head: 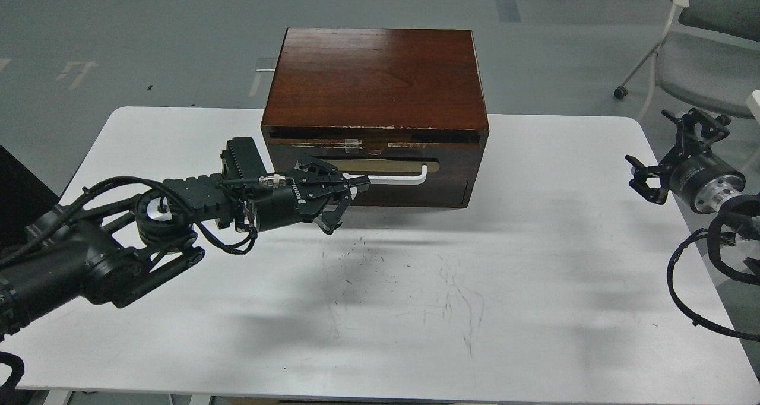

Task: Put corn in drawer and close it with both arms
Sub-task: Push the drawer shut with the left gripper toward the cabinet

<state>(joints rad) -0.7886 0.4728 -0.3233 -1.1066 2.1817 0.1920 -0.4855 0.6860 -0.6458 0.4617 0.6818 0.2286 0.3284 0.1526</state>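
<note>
The drawer point(451, 166) is pushed into the dark brown wooden cabinet point(374, 72), its front nearly flush, with the taped, chipped top edge just under the cabinet's lip. The corn is hidden inside. My left gripper point(358, 184) is shut, its fingertips against the left end of the white bar handle point(404, 179) on the drawer front. My right gripper point(653, 155) is open and empty, held off the table's right edge, far from the drawer.
The cabinet stands at the back middle of the white table point(415, 286). A grey chair point(706, 60) stands on the floor at the back right, behind my right arm. My left arm stretches over the table's left part.
</note>
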